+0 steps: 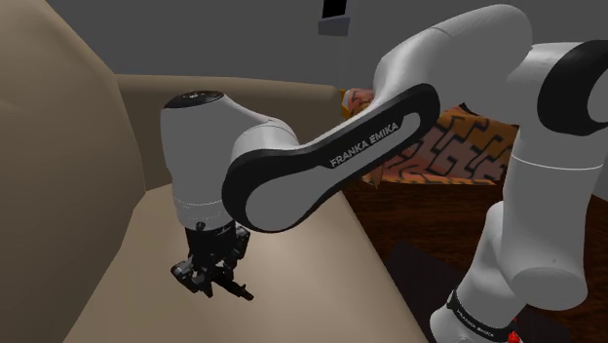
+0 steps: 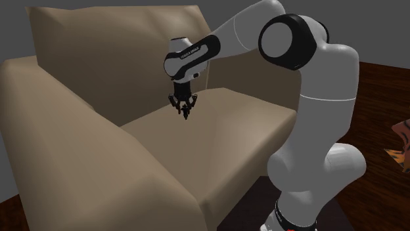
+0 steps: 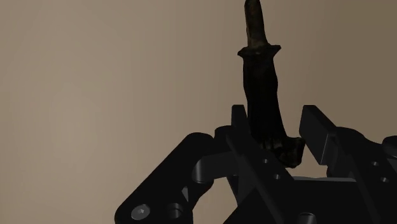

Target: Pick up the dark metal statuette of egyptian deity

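A slim dark statuette (image 3: 261,89) stands out from between my two black fingers, its base clasped at the fingertips. My gripper (image 3: 277,127) is shut on it. In the shoulder view the gripper (image 1: 209,281) hangs a little above the beige sofa seat (image 1: 292,292), and the statuette (image 1: 236,288) pokes out sideways below it. The second exterior view shows the gripper (image 2: 182,105) pointing down over the seat cushion (image 2: 217,131), near the backrest, with the dark statuette (image 2: 186,113) at its tips.
The sofa's backrest (image 2: 112,59) rises behind the gripper and a wide armrest (image 2: 79,164) flanks the seat. An orange patterned rug (image 1: 458,146) lies on the dark floor (image 1: 409,209) beyond the seat's edge. My white arm (image 1: 331,156) crosses the shoulder view.
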